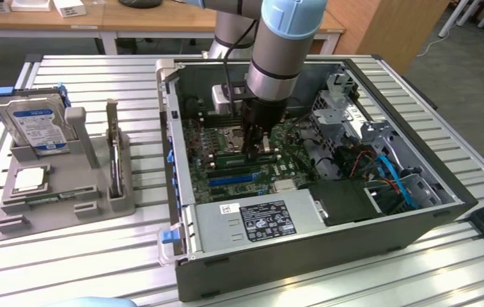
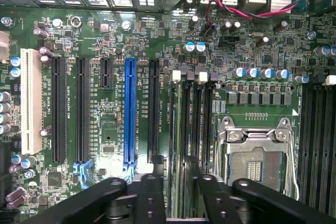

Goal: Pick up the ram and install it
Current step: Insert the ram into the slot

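Observation:
My gripper [image 1: 257,148] reaches down into the open computer case [image 1: 224,256], over the motherboard [image 1: 224,173] beside the CPU socket [image 2: 252,161]. In the wrist view its two dark fingers [image 2: 152,198] stand apart, open, astride the row of memory slots [image 2: 202,124]. Between them the ram [image 2: 181,182] shows edge-on as a slim green strip standing in one slot, with a gap to each finger. A second green stick like it [image 1: 47,199] lies in the grey holder [image 1: 96,211] at the exterior view's left.
The holder also carries a silver hard drive with a blue label [image 1: 37,125], a tall dark upright card [image 1: 116,150] and a square chip [image 1: 29,180]. Inside the case are a blue expansion slot [image 2: 129,114], black slots, drive cages [image 1: 353,121] and blue cables [image 1: 395,182].

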Available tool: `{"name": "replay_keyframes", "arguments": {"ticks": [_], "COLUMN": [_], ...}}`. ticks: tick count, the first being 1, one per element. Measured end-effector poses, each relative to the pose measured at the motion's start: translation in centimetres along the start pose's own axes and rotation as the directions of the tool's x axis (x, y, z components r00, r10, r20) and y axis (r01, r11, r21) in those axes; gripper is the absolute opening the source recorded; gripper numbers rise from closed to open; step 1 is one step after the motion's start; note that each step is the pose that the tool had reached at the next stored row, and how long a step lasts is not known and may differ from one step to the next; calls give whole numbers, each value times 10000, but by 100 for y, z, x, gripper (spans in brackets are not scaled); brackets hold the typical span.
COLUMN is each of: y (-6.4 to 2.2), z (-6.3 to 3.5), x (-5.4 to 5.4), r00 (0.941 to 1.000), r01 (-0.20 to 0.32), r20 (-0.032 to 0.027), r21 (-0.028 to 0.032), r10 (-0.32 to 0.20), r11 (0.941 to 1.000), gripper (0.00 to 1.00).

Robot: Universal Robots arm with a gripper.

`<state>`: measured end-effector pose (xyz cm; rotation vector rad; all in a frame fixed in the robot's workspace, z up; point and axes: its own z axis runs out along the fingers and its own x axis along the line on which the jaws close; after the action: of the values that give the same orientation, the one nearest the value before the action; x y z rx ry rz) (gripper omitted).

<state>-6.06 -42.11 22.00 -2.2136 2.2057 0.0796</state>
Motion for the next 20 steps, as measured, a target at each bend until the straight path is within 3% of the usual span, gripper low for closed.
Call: {"name": "replay_keyframes", "arguments": {"ticks": [4, 20], "y": [2, 15], "z": [-35, -563], "x": [-2, -27], "r00": [10000, 10000], "r01": [-1, -1], "r20": [1, 0], "r21": [-1, -1], "r10": [1, 1], "r11": [10000, 10000], "gripper": [31, 31]}}
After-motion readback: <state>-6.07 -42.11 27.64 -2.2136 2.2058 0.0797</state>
